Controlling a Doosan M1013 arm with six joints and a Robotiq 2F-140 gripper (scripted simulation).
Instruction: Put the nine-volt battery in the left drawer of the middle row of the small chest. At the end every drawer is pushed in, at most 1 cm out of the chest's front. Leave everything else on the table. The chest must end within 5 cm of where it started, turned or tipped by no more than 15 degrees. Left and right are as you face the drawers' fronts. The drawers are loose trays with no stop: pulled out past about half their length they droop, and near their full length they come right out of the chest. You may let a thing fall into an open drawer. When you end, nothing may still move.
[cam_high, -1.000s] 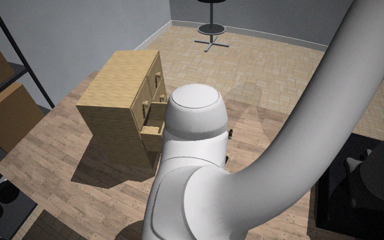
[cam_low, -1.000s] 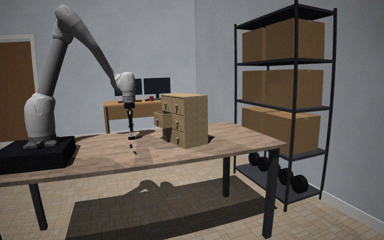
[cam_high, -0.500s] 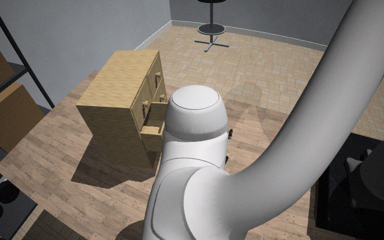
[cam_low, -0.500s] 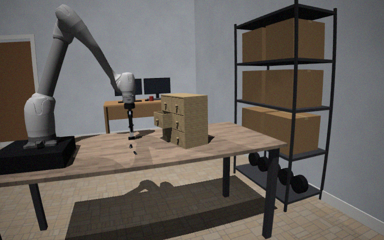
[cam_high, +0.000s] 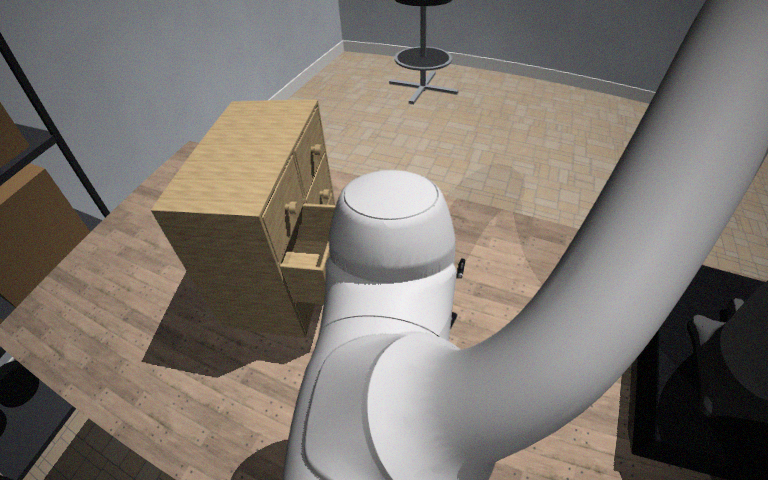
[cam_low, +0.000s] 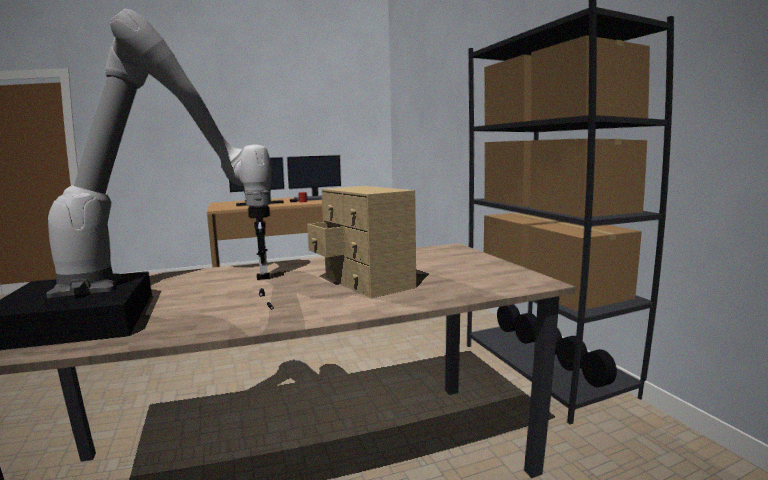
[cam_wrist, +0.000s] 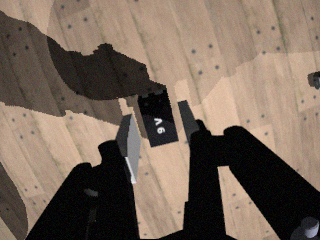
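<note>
The nine-volt battery (cam_wrist: 158, 120), a small black block with white lettering, lies flat on the wooden table. In the wrist view my gripper (cam_wrist: 158, 122) is straight above it, one fingertip on each side. The fingers stand partly apart, with a narrow gap of table visible on both sides of the battery. In the exterior view the gripper (cam_low: 262, 273) reaches down almost to the table, left of the small wooden chest (cam_low: 370, 237). The chest's middle-row left drawer (cam_low: 322, 237) is pulled partly out; it also shows in the top view (cam_high: 305, 249). There the arm hides the gripper and battery.
Two small dark cylindrical objects (cam_low: 261, 292) (cam_low: 270, 306) lie on the table in front of the gripper; one shows at the wrist view's right edge (cam_wrist: 314, 80). The robot's black base (cam_low: 67, 311) sits at the table's left. A metal shelf with boxes (cam_low: 566, 169) stands to the right.
</note>
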